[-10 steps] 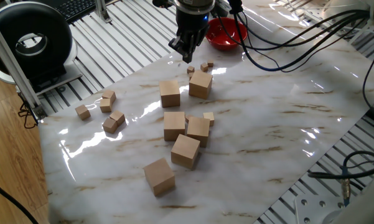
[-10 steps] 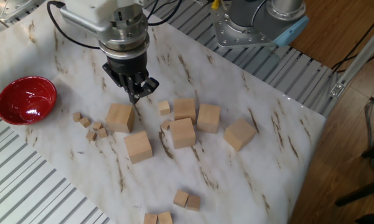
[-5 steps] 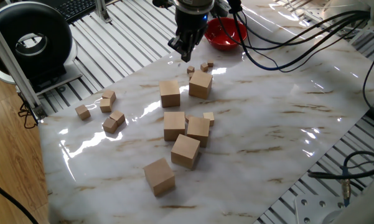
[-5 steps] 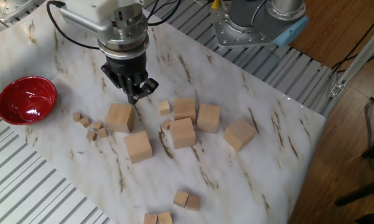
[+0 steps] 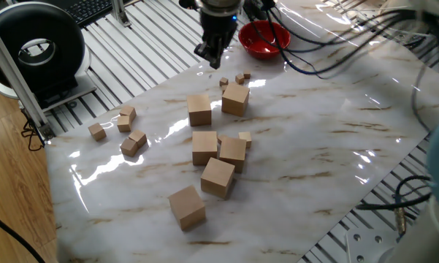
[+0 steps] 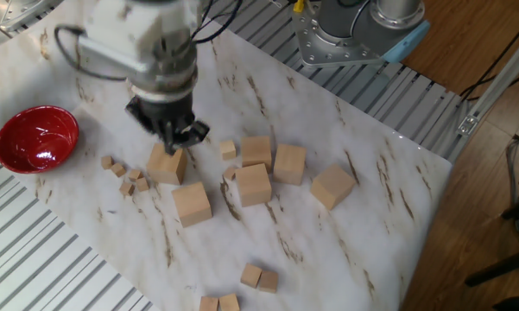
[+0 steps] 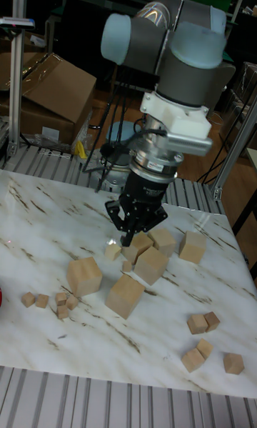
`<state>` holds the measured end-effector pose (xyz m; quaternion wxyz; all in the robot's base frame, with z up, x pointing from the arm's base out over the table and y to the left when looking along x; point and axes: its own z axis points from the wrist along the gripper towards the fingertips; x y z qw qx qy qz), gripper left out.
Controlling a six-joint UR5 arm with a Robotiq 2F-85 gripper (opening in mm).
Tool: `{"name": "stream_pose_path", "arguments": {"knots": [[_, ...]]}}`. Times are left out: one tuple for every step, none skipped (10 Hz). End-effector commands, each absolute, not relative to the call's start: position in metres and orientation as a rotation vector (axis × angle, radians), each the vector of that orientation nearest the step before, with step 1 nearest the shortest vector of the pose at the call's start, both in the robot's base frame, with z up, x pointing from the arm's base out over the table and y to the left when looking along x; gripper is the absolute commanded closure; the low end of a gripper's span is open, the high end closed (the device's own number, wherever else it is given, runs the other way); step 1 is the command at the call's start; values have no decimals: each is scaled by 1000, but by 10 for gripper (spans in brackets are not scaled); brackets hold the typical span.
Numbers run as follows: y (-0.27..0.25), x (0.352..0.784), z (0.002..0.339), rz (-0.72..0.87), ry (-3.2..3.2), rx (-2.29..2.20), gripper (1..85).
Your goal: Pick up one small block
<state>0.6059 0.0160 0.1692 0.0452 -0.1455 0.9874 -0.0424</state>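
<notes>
Several large tan wooden cubes lie on the marble table; none fits the small block. The one nearest my gripper is a block (image 5: 235, 99) (image 6: 166, 164) (image 7: 84, 276) on the bowl side of the cluster. My gripper (image 5: 212, 58) (image 6: 174, 138) (image 7: 128, 239) hangs well above the table beside that block's far edge, pointing down. Its fingers are together with nothing between them. Other large blocks sit at the centre (image 5: 204, 147) (image 6: 253, 185) and toward the front (image 5: 186, 207) (image 6: 332, 187).
A red bowl (image 5: 263, 38) (image 6: 34, 138) stands at the table's end beyond the gripper. Tiny cubes (image 5: 240, 78) (image 6: 131, 180) lie beside the nearest block, and another group (image 5: 128, 131) (image 6: 259, 278) sits at the opposite side. Cables (image 5: 350, 36) trail over the far right.
The gripper has shifted a little toward the bowl side and now shows motion blur. The cubes have not moved.
</notes>
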Motion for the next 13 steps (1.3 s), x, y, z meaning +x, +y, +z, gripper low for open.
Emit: {"name": "stream_pose_path", "arguments": {"knots": [[27,639,156,-201,2994,-581,847],[28,649,147,-205,2986,-611,847],[27,656,140,-196,2970,-684,847],[33,650,134,-137,2977,-794,847],[46,644,131,-53,2974,-858,847],[57,624,127,56,3026,-909,840],[59,610,122,114,3048,-1000,787],[47,604,118,102,3019,-1164,413],[27,595,111,58,2994,-1362,87],[20,603,100,31,2927,-1455,7],[21,606,95,30,2910,-1467,7],[13,604,92,-14,2915,-1513,7],[17,602,90,-9,2924,-1503,7]]}}
